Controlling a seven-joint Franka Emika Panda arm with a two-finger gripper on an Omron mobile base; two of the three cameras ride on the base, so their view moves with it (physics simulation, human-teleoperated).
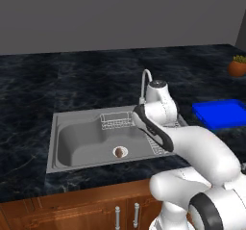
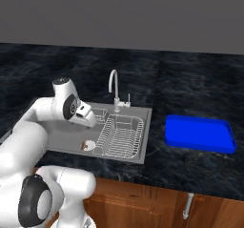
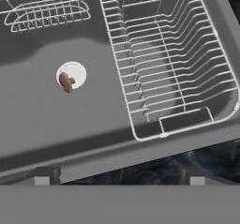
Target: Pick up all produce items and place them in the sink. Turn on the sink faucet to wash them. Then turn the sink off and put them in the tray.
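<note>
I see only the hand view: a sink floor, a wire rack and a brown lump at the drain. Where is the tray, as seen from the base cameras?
Observer: The blue tray lies on the dark counter to the right of the sink, apart from its rim.
Operator: And the faucet, is it near the rack?
Observer: Yes. The faucet stands at the sink's back edge, just behind the wire rack, and its spout arches over the basin.
Operator: Is there any other thing on the counter?
Observer: An orange pot with a green plant stands far back at the right, beyond the tray. The produce item is the one at the drain.
</note>
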